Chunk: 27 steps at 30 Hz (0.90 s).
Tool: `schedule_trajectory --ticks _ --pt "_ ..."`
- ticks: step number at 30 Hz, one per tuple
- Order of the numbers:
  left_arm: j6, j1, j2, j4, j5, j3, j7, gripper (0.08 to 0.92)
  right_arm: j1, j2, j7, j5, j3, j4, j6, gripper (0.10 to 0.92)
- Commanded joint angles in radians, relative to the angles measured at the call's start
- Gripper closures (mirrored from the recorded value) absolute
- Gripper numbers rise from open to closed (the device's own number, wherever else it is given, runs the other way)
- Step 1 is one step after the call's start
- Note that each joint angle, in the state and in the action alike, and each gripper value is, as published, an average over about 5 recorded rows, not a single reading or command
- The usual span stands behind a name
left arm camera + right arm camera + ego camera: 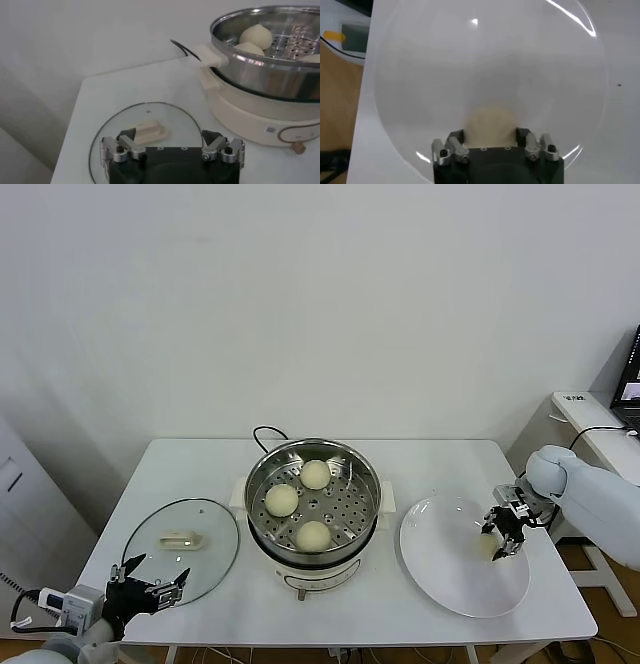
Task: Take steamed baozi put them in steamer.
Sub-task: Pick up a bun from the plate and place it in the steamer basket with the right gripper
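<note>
The steel steamer point(256, 484) stands mid-table with three cream-white baozi point(316, 474) on its perforated tray. It also shows in the left wrist view point(260, 70) with its baozi point(256, 36). The fourth baozi point(487, 547) sits on the white plate point(450, 584) to the right. My right gripper point(502, 540) is down on the plate, its fingers against both sides of that baozi point(490, 124). The right wrist view shows the gripper point(489, 137) and the plate point(490, 55). My left gripper point(152, 589) is open and empty at the front left, also in its own view point(170, 137).
A round glass lid point(185, 549) with a cream handle point(147, 132) lies flat left of the steamer, just beyond my left gripper. A black cord point(265, 434) runs behind the steamer. A side table with a laptop point(630, 379) stands at the far right.
</note>
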Motion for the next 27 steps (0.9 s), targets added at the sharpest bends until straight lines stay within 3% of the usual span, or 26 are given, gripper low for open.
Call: schedule_trajectory --ticks 1,8,14,27 --pt "0.003 -0.002 0.0 0.0 0.0 0.002 -0.001 0.177 0.013 -0.015 0.004 -0.003 0.0 0.023 -0.004 0.566" --pt "0.006 -0.004 0.0 -0.001 0.0 0.003 -0.004 0.177 0.241 -0.079 -0.009 0.121 -0.201 0.129 -0.035 0.594" --pt "0.008 -0.011 -0.002 0.003 0.003 0.009 -0.007 0.177 0.539 -0.092 -0.011 0.32 -0.469 0.258 -0.13 0.592" --pt "0.006 -0.015 -0.007 0.003 0.005 0.015 -0.009 0.177 0.975 0.097 0.129 0.84 -0.831 0.469 -0.433 0.592"
